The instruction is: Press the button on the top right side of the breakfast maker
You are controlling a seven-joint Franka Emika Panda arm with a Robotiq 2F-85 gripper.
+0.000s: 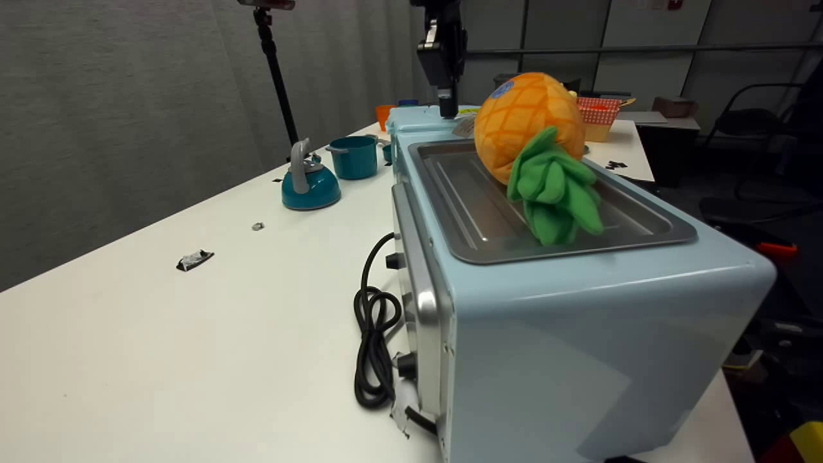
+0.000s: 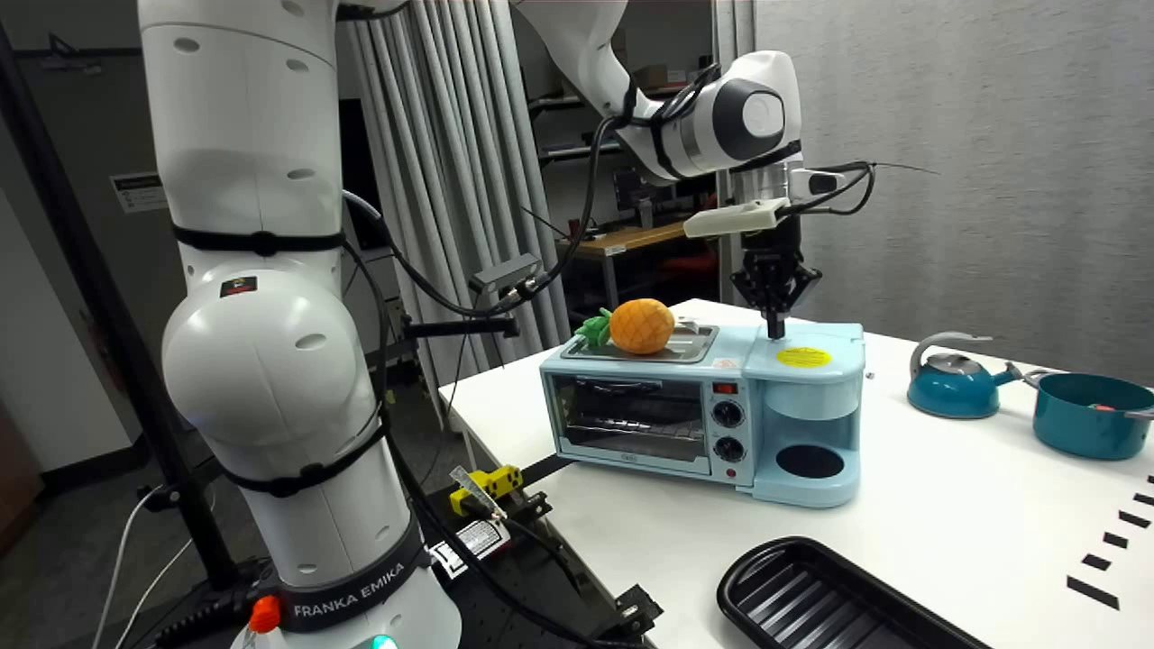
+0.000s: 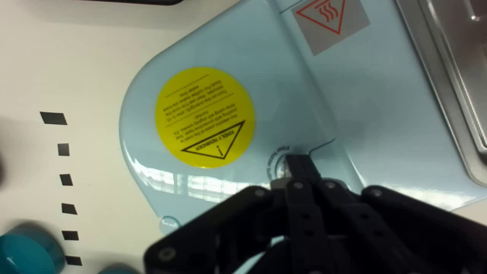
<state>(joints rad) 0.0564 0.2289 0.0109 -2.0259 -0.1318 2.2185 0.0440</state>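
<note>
Gripper (image 2: 774, 326) is pointing down at the coffee-making end of the breakfast maker (image 2: 753, 406), its fingers (image 3: 296, 167) lying together. They are partly hiding a round button (image 3: 280, 168) on the breakfast maker's top; whether they are touching it cannot be told. Nearby on the breakfast maker's top, a round yellow sticker (image 3: 205, 117) is lying flat. The breakfast maker is standing on the white table (image 2: 992, 523). On its oven end, a metal tray (image 1: 476, 209) is holding a plush pineapple (image 1: 533, 128), whose leaves are pointing away from the coffee-making end. Behind the breakfast maker, a black power cord (image 1: 373, 347) is lying coiled. Off its coffee-making end, a teal kettle (image 2: 957, 389) is standing apart from it, and a teal pot (image 2: 1086, 434) is holding something red (image 2: 1102, 407), too small to identify. In front of the breakfast maker, a black ribbed pan (image 2: 820, 599) is lying, partly out of view.
</note>
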